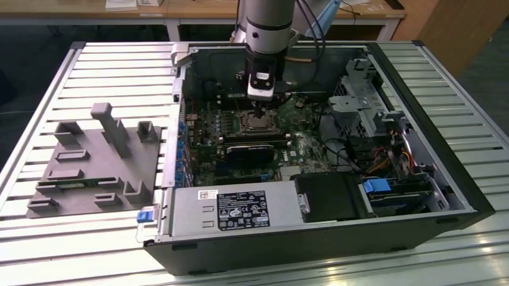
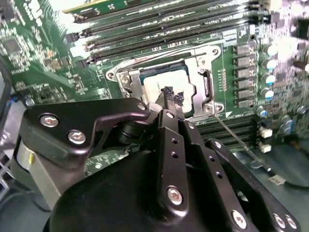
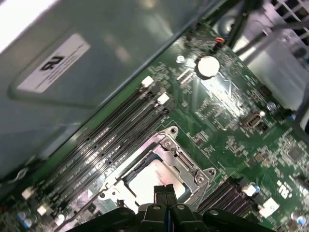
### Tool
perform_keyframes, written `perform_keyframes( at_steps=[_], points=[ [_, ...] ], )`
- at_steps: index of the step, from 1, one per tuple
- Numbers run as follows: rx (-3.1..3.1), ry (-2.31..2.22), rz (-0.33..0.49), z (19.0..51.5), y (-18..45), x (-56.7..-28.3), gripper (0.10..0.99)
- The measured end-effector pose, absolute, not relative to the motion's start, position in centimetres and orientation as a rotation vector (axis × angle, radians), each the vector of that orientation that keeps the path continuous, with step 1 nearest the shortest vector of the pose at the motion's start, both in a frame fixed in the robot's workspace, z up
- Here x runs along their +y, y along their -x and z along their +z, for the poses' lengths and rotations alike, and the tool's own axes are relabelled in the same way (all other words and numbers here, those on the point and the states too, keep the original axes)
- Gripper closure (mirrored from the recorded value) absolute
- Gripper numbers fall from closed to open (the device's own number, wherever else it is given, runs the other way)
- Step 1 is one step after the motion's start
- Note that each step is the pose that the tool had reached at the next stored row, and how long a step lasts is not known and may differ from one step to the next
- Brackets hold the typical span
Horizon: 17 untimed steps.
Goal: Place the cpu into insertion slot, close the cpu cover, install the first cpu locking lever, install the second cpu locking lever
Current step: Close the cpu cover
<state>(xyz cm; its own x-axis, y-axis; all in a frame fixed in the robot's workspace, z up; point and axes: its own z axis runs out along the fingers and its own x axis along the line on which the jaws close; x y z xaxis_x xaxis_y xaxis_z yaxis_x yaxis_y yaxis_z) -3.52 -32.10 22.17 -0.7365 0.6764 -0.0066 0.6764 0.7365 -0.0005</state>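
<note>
Exterior view, starting from its left: I see one gray holder point(image 1: 95, 167) on the table. Next comes one open computer case point(image 1: 455, 149). My one pincer point(image 1: 263, 109) hangs down into the case, right over the slot point(image 1: 245, 121). In both wrist views its two fingers are pressed tight together. I see nothing held between them, and the tips sit just above the chip point(image 2: 159, 79). I count one chip, and it lies flat inside the one slot, so I think that step is done. One shiny cover point(image 2: 129, 82) with a window lies around the chip. It looks flat, so I think it is closed, but I am not sure. In the second wrist view one thin lever point(image 2: 240, 141) sticks out loose past a corner of the slot. I count one lever for sure. I think locking the levers is the work that is left.
</note>
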Motion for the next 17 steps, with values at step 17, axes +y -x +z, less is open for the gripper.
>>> perform_keyframes(
  at_steps=[17],
  points=[
    [3.06,-0.685,0.002,22.1,3.52,-32.1,0.984]
  ],
)
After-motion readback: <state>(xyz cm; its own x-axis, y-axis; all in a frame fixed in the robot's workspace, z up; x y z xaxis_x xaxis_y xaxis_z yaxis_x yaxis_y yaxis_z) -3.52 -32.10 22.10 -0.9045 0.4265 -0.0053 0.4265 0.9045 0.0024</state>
